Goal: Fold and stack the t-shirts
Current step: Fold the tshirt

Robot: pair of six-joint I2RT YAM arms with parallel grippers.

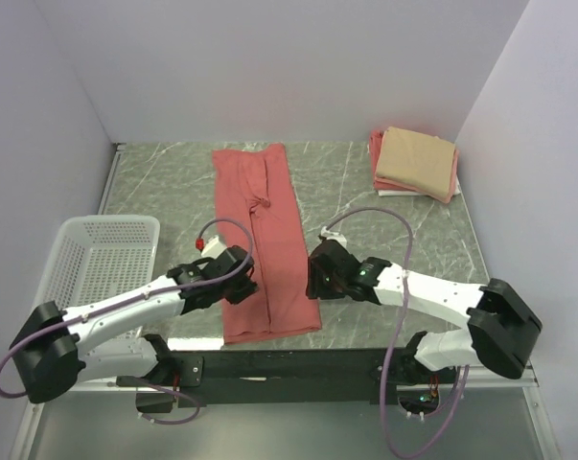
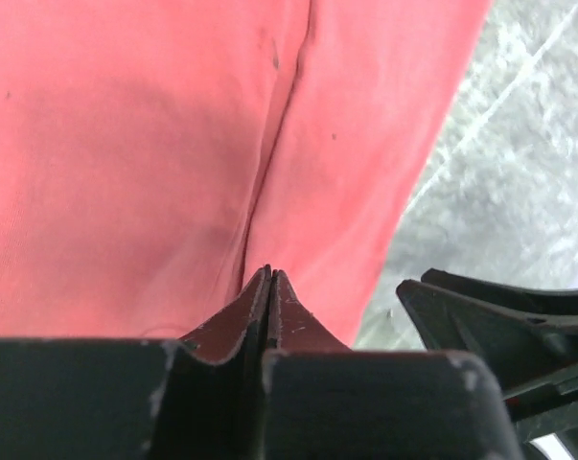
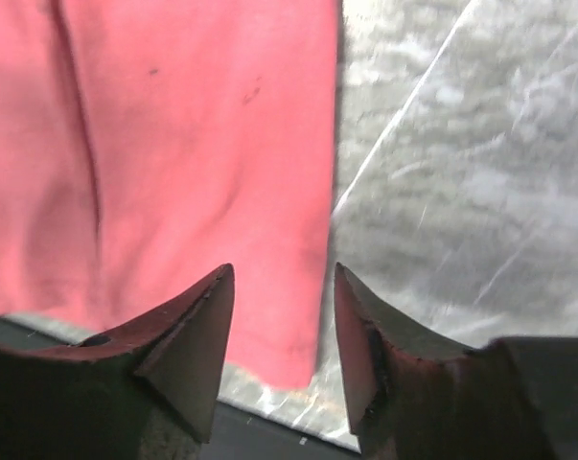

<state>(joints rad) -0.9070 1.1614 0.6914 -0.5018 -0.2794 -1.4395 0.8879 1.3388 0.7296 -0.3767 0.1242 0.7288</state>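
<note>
The salmon-red t-shirt lies on the table as a long narrow strip, running from the back to the front edge. My left gripper is over its near left part, jaws shut, with no cloth seen between them; a crease in the shirt runs up to the tips. My right gripper is open at the strip's right edge, its jaws straddling the shirt's edge near the near corner. A folded tan t-shirt lies on a folded pink one at the back right.
A white mesh basket stands at the left edge. The table is grey marble with walls on three sides. The black front rail runs just below the shirt's near end. The right gripper's body shows close by in the left wrist view.
</note>
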